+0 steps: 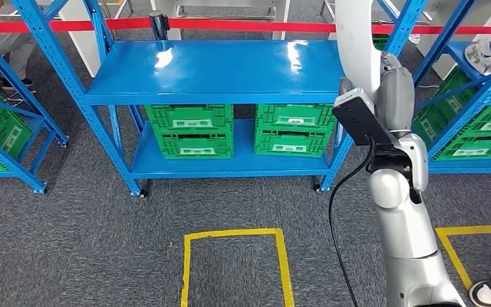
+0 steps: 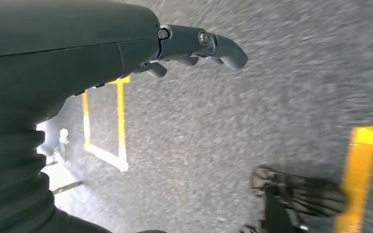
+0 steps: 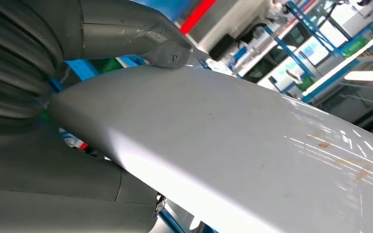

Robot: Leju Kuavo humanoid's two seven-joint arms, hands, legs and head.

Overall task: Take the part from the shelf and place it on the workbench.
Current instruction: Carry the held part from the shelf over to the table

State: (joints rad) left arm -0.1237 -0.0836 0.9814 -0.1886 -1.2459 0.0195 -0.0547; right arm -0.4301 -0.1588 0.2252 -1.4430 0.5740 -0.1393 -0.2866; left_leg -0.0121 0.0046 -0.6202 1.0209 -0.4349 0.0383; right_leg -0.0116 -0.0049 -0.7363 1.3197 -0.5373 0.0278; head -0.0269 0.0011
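Blue shelf fills upper centre; right hand grips the glossy white part, seemingly stiff, slippery; left hand hangs released.

head view looks forward and down at a blue shelf and grey floor. left wrist view faces that floor. right wrist view sits close against a white part.

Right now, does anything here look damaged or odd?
Mostly tidy. The white part held in the right hand shows brownish smudges near one end, like stains or scuffs. The green crates sit straight on the blue shelf.
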